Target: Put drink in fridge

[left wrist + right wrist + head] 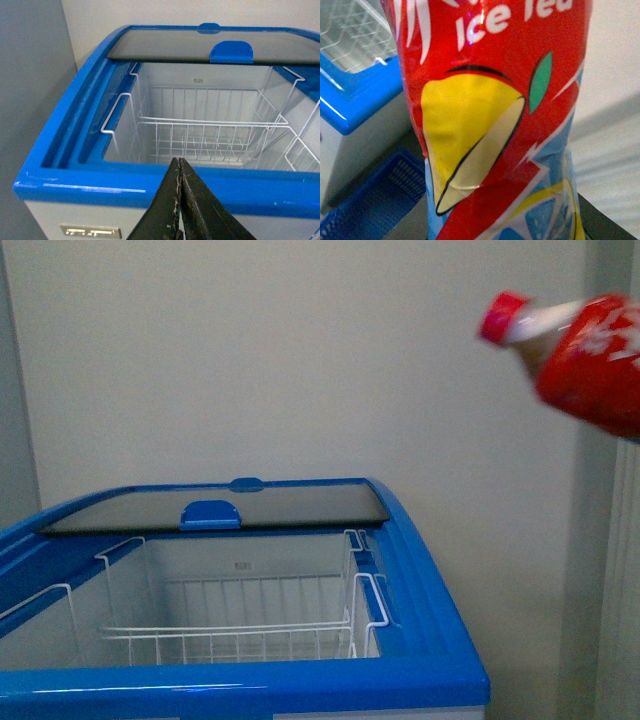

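Front view shows the drink [590,360] aloft at the upper right, tipped over with its red cap pointing left and slightly up. It is off to the right of the fridge [430,640] and higher than its rim. The glass lid [215,508] sits at the back, so the front part stands open over the white wire baskets [230,632].

Carrying is the step in hand: the bottle is up in the air but not yet over the opening. The next move, as I judge it, calls for a swing leftward until the bottle is above the open well. Then it needs a descent past the blue rim into a basket (the right rim is what it could clip on the way).

Right wrist view is filled by the red label, with "Ice Tea" in white and a lemon drawing. The right gripper is hidden behind the bottle, and only a dark sliver [605,220] at the frame's foot hints at it. I therefore infer its clamp on the drink from the bottle hanging in air so close to that camera. A blue mesh basket [375,200] lies low beside the fridge's corner.

Left wrist view has the left gripper [178,167] with its 2 fingers pressed together, holding nothing, before the front rim.

Front view cuts off the bottle's lower part and blurs the rest.
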Tool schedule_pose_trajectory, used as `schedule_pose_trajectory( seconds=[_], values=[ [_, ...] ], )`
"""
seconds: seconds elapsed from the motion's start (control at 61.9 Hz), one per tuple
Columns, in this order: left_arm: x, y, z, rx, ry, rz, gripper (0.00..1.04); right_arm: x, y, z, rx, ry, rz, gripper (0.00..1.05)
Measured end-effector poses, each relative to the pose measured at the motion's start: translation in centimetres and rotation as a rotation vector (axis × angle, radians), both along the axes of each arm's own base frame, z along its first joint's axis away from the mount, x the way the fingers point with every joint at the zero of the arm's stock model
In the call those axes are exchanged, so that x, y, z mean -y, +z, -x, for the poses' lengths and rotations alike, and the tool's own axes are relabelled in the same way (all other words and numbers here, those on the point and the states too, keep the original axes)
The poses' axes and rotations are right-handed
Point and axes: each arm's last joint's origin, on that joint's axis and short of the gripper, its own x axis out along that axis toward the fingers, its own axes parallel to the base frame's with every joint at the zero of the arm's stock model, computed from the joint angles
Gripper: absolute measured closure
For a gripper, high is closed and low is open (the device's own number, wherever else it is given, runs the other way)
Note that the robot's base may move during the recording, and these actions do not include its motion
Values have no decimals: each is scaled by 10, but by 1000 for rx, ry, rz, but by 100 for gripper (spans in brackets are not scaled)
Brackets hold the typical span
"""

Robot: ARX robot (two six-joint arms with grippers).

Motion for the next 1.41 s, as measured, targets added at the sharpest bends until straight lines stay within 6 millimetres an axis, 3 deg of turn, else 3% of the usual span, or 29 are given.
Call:
schedule_pose_trajectory(
  seconds=[0.113, 0.226, 0.42, 0.549, 0.808, 1.131, 1.406],
  values=[
    [0, -7, 11, -3, 0, 0, 102, -21, 10, -35, -76, 135, 126, 64],
    [0, -15, 27, 3, 1, 0, 102, -60, 18, -90, -94, 212, 261, 64],
    [0, -23, 43, 3, 0, 0, 102, -104, 19, -129, -54, 208, 314, 64],
    [0, -27, 50, 1, 0, 0, 102, -130, 10, -144, -51, 243, 318, 64],
    [0, -34, 67, 0, 1, 0, 102, -186, -38, -171, -82, 335, 359, 64],
    [0, -45, 80, 3, 0, 1, 102, -213, -77, -203, -81, 340, 404, 64],
    [0, -41, 91, 18, 1, 2, 102, -230, -102, -236, -68, 351, 426, 64]
  ],
)
